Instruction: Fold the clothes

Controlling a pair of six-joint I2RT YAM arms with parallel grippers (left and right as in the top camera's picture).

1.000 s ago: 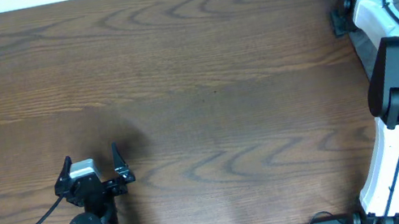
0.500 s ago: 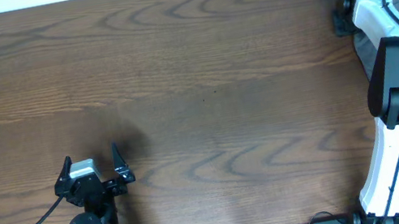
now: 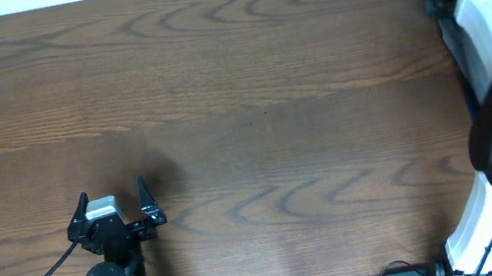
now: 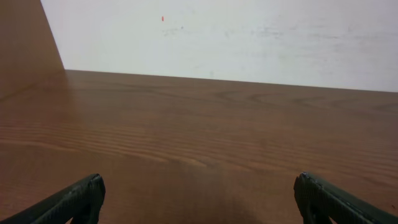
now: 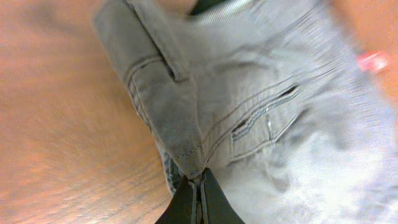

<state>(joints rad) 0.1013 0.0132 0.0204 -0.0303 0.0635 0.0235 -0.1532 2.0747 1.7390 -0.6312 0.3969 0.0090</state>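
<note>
1. Your right claw [image 5: 199, 186], pressed together, pinches the grey shorts [image 5: 261, 124] by an edge.
2. They lie along the tabletop's [image 3: 251, 107] right edge.
3. Your left claw [image 3: 113, 194], spread, sits well apart from them.

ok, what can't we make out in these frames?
Right wrist: motion blur smears the grey shorts toward the right; the red item at the edge is unidentifiable.
Overhead: the right arm covers most of the shorts, and the frame edge cuts the rest; their layout is unknown.
Left wrist: the bottom edge cuts the left gripper; only fingertips show.
</note>
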